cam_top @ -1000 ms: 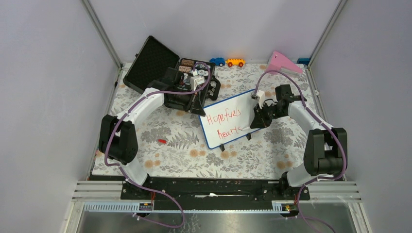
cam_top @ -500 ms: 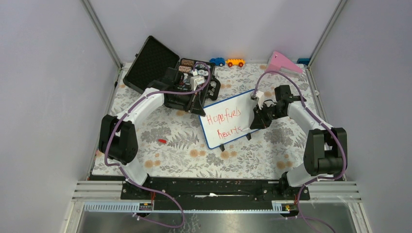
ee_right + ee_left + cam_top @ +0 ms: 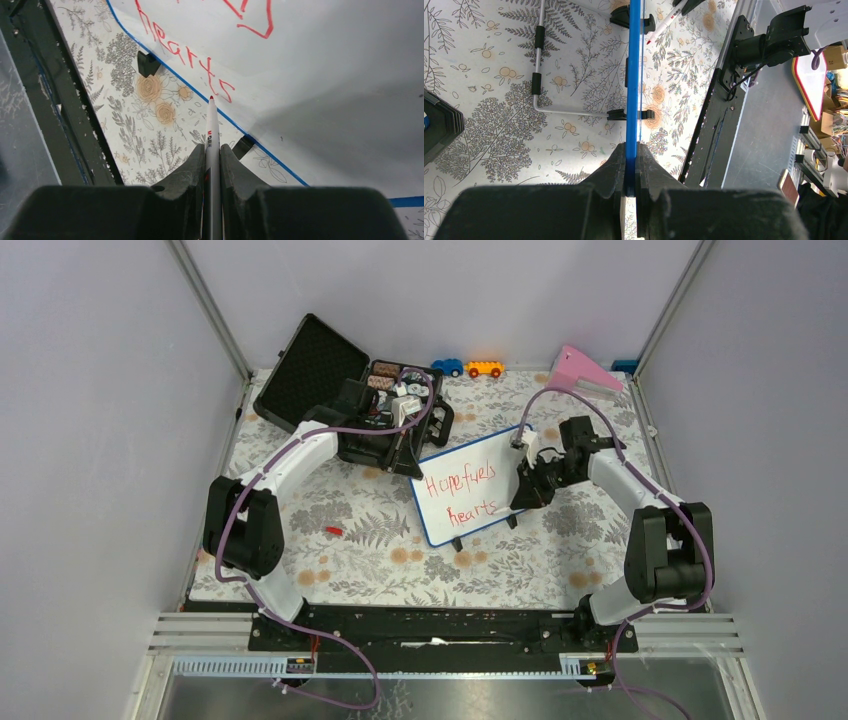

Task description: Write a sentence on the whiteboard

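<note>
Two black fingers (image 3: 611, 172) at the bottom pinch the whiteboard (image 3: 634, 75), seen edge-on as a thin blue line running up the middle. Two black feet (image 3: 616, 114) straddle it. A white marker (image 3: 665, 24) slants at the top. The counter (image 3: 489, 125) is floral-patterned.

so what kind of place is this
Probably a robotics lab test cell: plain walls on aluminium frame posts enclose a cloth-covered table, two robot arms are bolted at its near edge, with props like toy cars.
</note>
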